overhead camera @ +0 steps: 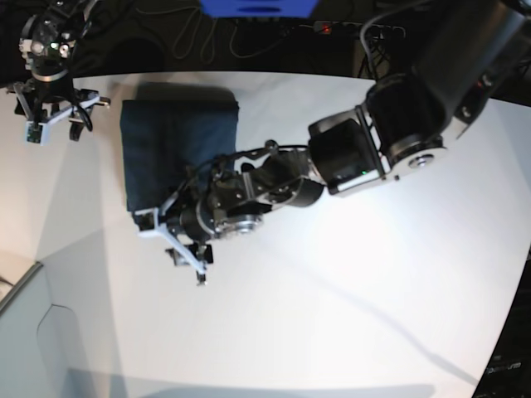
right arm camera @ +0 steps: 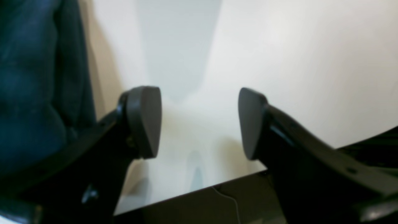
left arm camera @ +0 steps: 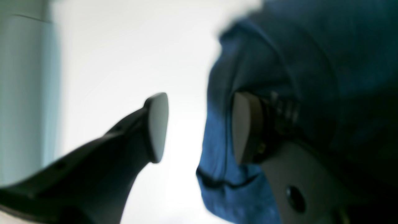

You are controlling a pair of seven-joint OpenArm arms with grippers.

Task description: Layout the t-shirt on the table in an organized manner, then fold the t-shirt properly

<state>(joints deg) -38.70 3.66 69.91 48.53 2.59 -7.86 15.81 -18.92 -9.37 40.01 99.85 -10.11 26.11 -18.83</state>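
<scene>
The t-shirt lies as a folded dark navy rectangle on the white table, toward its far left in the base view. My left gripper reaches across to the shirt's near corner. In the left wrist view the left gripper is open, one pad against the blue t-shirt, the other over bare table. My right gripper hovers left of the shirt's far edge. Seen from the right wrist, the right gripper stands wide open and empty, with the t-shirt to its left.
The table's dark edge runs just below the right gripper in the right wrist view. Cables and a blue box sit beyond the far table edge. A pale panel stands at the near left corner.
</scene>
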